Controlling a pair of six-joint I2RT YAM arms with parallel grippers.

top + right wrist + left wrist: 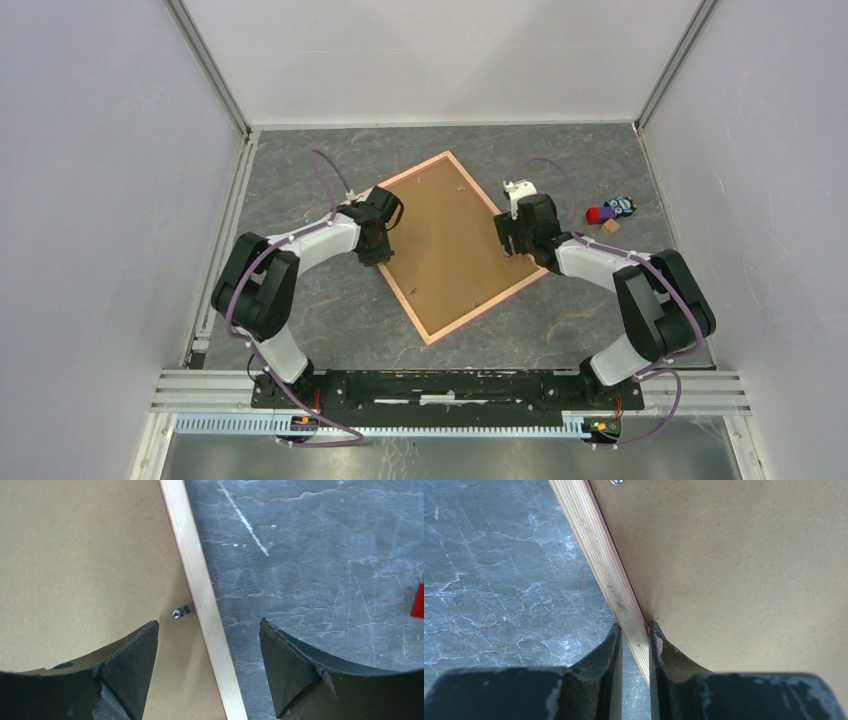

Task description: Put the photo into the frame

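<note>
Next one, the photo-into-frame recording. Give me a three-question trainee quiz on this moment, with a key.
1. True or false: the frame lies with its brown back facing up.
2. Pick one. The left gripper is: A) open, clear of the frame; B) shut on the frame's edge rail; C) out of every view.
3. Fill in the blank: the right gripper straddles the frame's opposite rail with its jaws ____.
Key: 1 true; 2 B; 3 open.
</note>
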